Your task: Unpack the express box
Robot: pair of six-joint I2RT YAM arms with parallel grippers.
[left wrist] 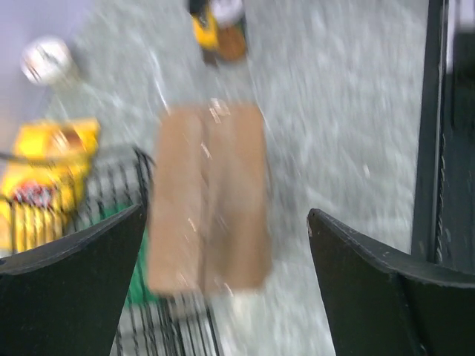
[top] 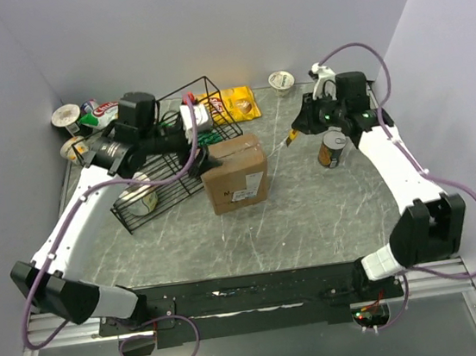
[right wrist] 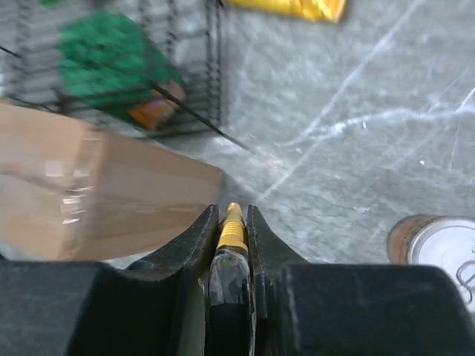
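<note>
Wire basket [top: 166, 191] sits just beside the express box [top: 236, 174]; a can [top: 332, 149] stands apart.

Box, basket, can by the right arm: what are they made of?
Express box: brown cardboard, matte, with glossy clear tape along the seam. Basket: thin black wire, probably coated metal. Can: likely metal, shiny silver lid, brown printed side.

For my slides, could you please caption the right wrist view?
Right gripper clamps a yellow tool; box and basket lie ahead.
</note>
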